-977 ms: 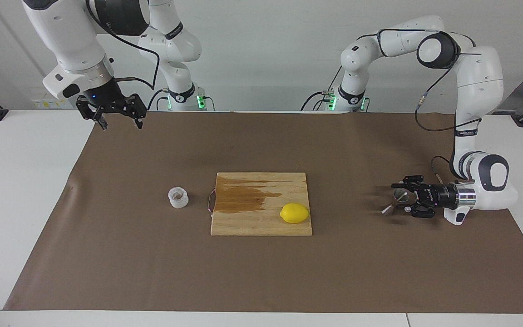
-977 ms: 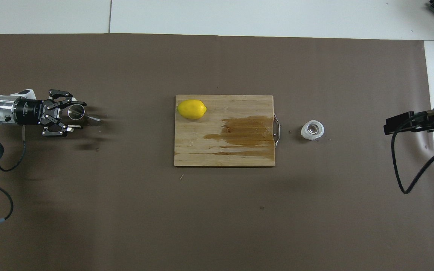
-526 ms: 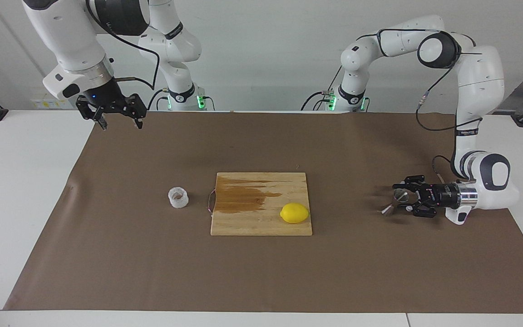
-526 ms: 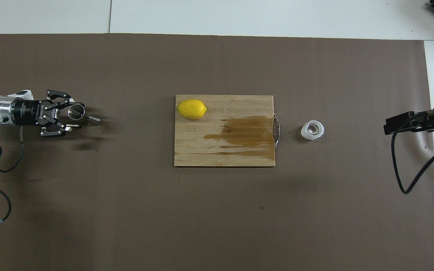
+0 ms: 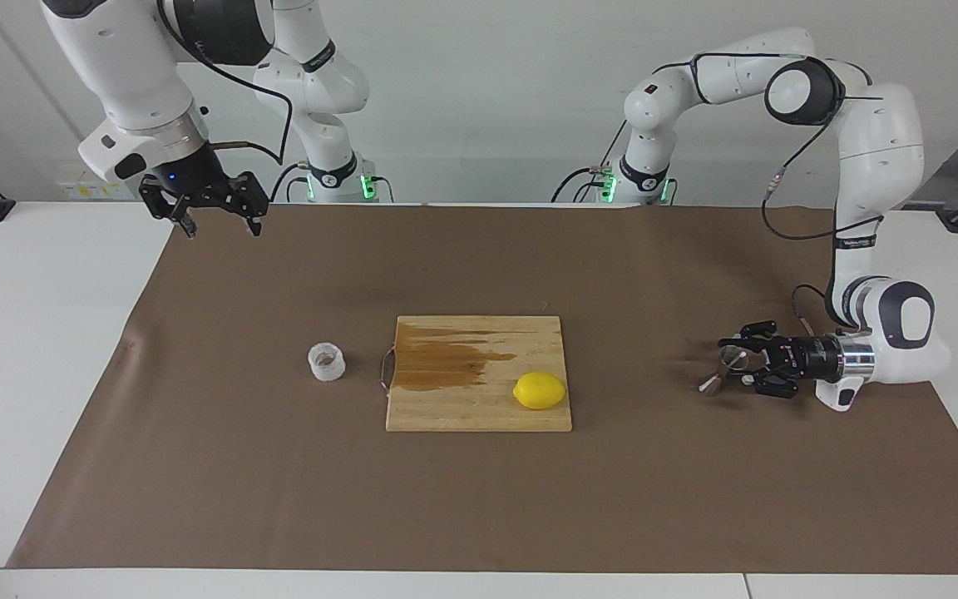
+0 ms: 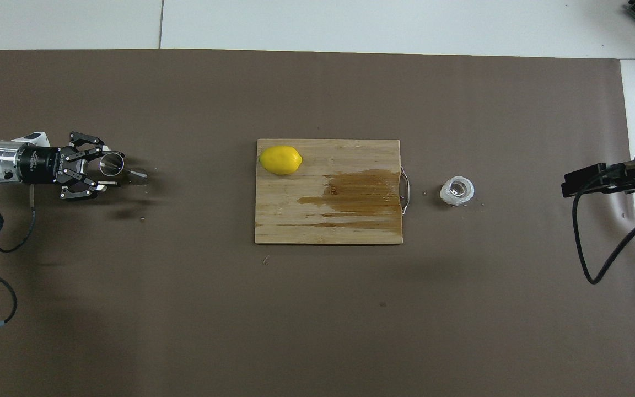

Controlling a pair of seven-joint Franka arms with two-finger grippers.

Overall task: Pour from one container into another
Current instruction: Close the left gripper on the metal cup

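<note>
No writing is legible; the left gripper, low near the mat's left-arm edge, has its jaws around the jigger, grip uncertain, while the open right gripper waits above the opposite edge, and the cup stands beside the board.

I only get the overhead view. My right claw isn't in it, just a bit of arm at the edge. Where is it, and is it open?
Observer: The right claw hangs open, high over the middle of the brown mat's edge at the right arm's end.
Operator: How high is the left claw, by the jigger?
Observer: The left claw lies level and low, just above the mat.
Operator: Is the jigger upright?
Observer: No. The jigger leans, with its lower cone slanting down to the mat, away from the claw. I cannot tell whether it is gripped.
</note>
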